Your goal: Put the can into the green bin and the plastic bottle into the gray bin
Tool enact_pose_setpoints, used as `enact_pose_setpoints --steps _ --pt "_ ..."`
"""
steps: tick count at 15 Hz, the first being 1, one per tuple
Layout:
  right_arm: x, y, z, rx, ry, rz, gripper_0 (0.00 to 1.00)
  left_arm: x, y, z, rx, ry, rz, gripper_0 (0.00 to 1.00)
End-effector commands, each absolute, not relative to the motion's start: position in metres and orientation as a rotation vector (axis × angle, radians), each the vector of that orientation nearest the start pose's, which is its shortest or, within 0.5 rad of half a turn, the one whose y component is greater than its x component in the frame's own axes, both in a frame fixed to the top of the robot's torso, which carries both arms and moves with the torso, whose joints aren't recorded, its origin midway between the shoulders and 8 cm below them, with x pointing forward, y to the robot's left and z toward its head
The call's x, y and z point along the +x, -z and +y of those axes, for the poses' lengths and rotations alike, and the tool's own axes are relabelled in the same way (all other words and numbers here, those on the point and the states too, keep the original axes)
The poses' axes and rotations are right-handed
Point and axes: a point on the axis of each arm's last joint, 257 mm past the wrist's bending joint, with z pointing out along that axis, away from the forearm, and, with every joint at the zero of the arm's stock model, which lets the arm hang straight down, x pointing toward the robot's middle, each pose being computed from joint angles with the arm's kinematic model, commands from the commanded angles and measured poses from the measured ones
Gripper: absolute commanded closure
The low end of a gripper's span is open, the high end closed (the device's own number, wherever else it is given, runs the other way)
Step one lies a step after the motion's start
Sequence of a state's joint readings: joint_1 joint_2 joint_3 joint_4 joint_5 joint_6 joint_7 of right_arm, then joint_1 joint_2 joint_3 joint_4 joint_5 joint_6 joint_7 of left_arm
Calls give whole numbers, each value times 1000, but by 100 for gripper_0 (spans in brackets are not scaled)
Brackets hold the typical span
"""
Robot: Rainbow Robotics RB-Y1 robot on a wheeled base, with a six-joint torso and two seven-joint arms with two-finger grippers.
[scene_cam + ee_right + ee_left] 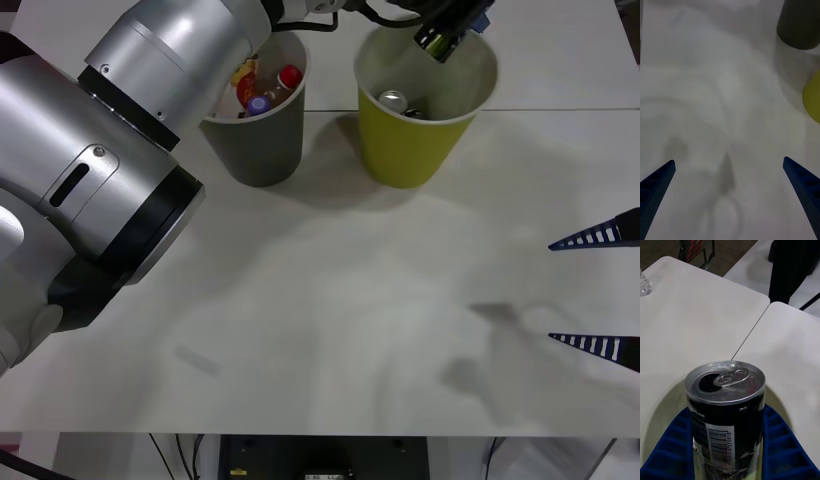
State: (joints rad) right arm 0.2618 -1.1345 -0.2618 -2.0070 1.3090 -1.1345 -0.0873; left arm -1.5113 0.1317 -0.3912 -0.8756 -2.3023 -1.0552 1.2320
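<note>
One step looks left: left gripper (728, 450) is opening its jaws to release the can (725, 408), poised over the green bin (415, 150), not dropped yet. Bottles already lie in the gray bin (262, 150) beside it. Right gripper (728, 195) is idle, jaws spread.

Silver arm (130, 120) with black joint bands — blue, ribbed gripper fingers (598, 236).

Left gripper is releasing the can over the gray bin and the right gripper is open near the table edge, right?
Not quite. The left gripper is releasing the can over the green bin, not the gray bin; the front view shows it. The right gripper is indeed open near the table's edge.
</note>
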Motion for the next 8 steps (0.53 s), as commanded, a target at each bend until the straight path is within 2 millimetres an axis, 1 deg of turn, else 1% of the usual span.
enact_pose_setpoints --steps 1,3,4,6,8 --pt "341 167 -286 -1634 -209 1596 0 602 -37 -158 1159 259 1791 0" --pt "341 167 -286 -1634 -209 1596 0 602 -35 -154 1167 254 1805 0" --pt "341 167 -286 -1634 -209 1596 0 601 -35 -148 1186 247 1812 0" --pt "341 167 -286 -1634 -209 1596 0 599 -41 -132 1215 261 1820 0" --pt "341 167 -286 -1634 -209 1596 0 597 -48 -108 1249 273 1832 0"
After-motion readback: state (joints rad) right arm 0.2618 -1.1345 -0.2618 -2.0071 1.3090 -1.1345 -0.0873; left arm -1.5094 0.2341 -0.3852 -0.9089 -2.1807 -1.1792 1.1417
